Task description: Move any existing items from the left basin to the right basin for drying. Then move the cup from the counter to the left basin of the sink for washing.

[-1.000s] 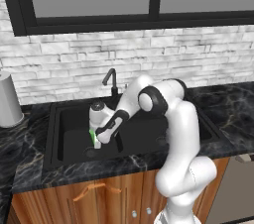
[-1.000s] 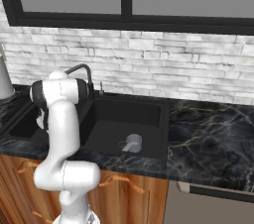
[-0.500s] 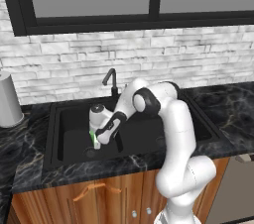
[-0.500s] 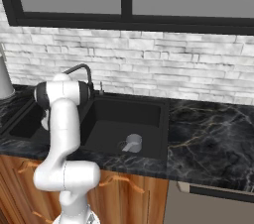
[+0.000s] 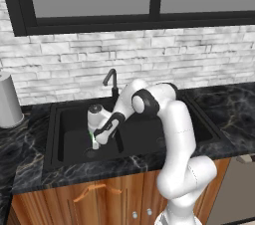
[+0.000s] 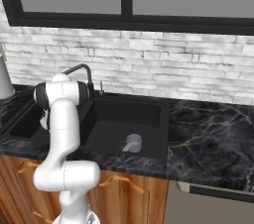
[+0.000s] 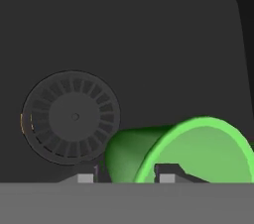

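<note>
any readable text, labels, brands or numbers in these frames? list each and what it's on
None. No view shows any print. The green cup, the grey mug in the right basin, the counter, the faucet and the grey canister are all plain, with no label, brand, number or sign.

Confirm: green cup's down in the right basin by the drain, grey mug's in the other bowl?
Wrong basin. The hand view shows the cup low over a drain, and the left base view puts it, with the gripper, in the left basin. The grey mug lies in the right basin, per the right base view.
</note>
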